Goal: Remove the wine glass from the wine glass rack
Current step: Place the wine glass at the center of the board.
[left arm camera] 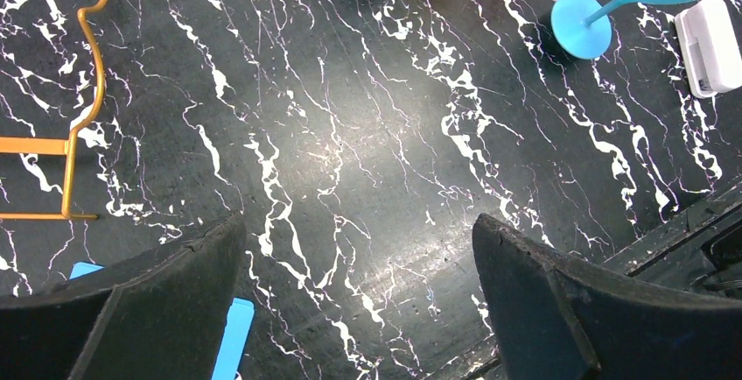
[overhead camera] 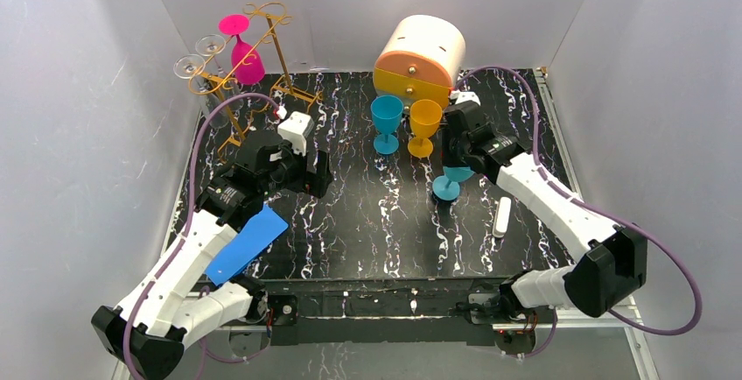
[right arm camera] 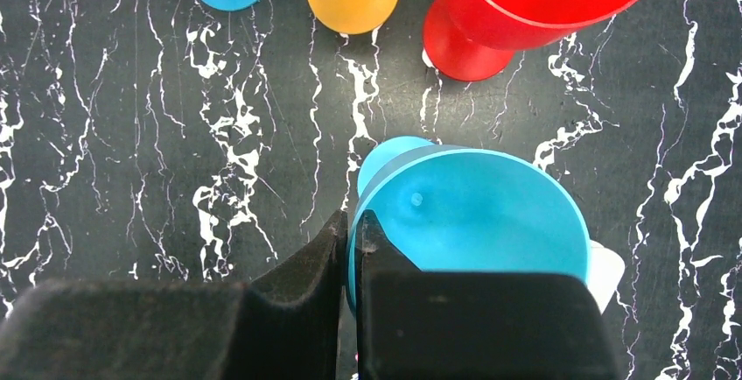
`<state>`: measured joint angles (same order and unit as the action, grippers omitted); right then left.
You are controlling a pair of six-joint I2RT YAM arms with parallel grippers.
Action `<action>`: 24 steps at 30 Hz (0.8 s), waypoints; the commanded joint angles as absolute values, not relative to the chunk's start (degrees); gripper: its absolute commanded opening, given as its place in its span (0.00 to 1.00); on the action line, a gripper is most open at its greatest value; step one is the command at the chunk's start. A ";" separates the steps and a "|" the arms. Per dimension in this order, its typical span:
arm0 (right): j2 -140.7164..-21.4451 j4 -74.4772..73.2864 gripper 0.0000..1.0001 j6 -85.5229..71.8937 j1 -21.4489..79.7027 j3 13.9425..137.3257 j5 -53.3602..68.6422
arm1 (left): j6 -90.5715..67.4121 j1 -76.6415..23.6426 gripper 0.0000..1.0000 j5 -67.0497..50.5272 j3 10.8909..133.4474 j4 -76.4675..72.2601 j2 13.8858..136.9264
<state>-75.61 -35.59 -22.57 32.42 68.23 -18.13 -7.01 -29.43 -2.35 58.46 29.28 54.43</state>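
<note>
The gold wire wine glass rack (overhead camera: 262, 56) stands at the back left; a pink wine glass (overhead camera: 244, 54) and two clear ones (overhead camera: 198, 63) hang upside down on it. My right gripper (right arm camera: 352, 222) is shut on the rim of a blue wine glass (right arm camera: 472, 214), one finger inside the bowl and one outside. That glass tilts over the table right of centre, with its foot (overhead camera: 446, 189) low by the surface. My left gripper (left arm camera: 359, 231) is open and empty over bare table, just right of the rack's base wire (left arm camera: 83, 100).
A blue glass (overhead camera: 386, 122) and an orange glass (overhead camera: 424, 126) stand upright mid-table; a red glass (right arm camera: 525, 3) stands near them. A round cream-and-orange drawer box (overhead camera: 420, 56) sits at the back. A white object (overhead camera: 501, 216) and a blue strip (overhead camera: 248, 244) lie near the front.
</note>
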 commanded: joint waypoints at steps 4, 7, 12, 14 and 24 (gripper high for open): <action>-78.27 -30.59 0.01 -20.29 32.58 69.86 -22.42 | -6.27 -29.36 0.98 -3.89 60.96 30.30 54.05; -79.85 -29.72 0.01 -18.50 32.62 69.35 -23.31 | -6.57 -29.36 0.98 -3.91 60.62 30.26 54.21; -81.35 -28.02 0.01 -18.66 32.65 67.22 -22.78 | -6.50 -29.36 0.98 -4.57 60.39 29.62 54.24; -80.71 -23.37 0.01 -17.56 32.73 63.97 -22.69 | -6.55 -29.36 0.99 -4.10 60.46 29.37 54.07; -82.86 -23.34 0.01 -14.42 32.78 64.28 -21.84 | -6.54 -29.36 0.98 -3.29 58.56 29.01 53.09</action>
<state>-81.19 -24.97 -16.03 32.71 64.69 -21.50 -6.81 -29.43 -3.62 58.94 29.19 54.43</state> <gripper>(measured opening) 0.128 0.983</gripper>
